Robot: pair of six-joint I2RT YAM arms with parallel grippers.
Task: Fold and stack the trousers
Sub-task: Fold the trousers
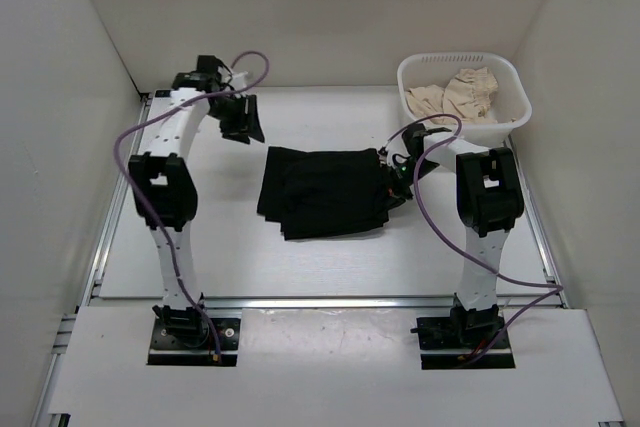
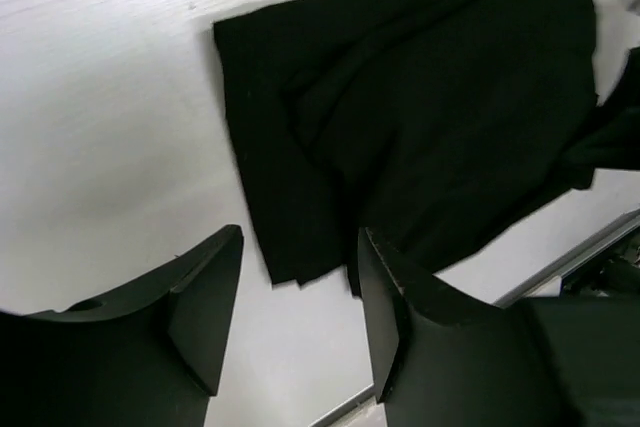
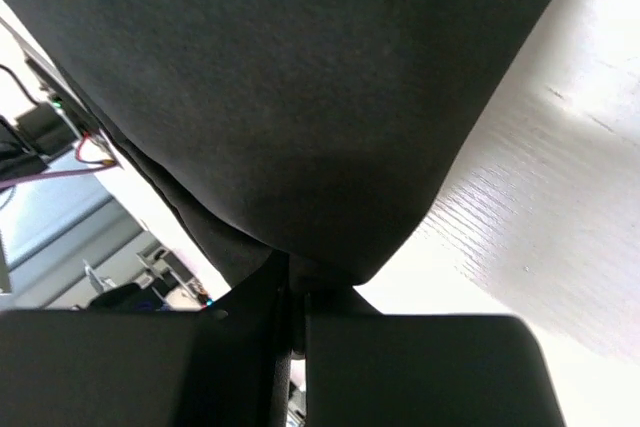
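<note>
The black trousers (image 1: 322, 192) lie folded into a rough rectangle at the middle of the table. They also fill the middle and upper right of the left wrist view (image 2: 420, 117) and most of the right wrist view (image 3: 300, 97). My right gripper (image 1: 393, 179) is shut on the trousers' right edge, with the fabric pinched between its fingers (image 3: 296, 292). My left gripper (image 1: 240, 125) is open and empty, raised above the table to the upper left of the trousers, apart from them (image 2: 298, 277).
A white basket (image 1: 512, 87) holding beige cloth (image 1: 455, 95) stands at the back right. Metal rails run along the table's left, right and near edges. White walls enclose the table on three sides.
</note>
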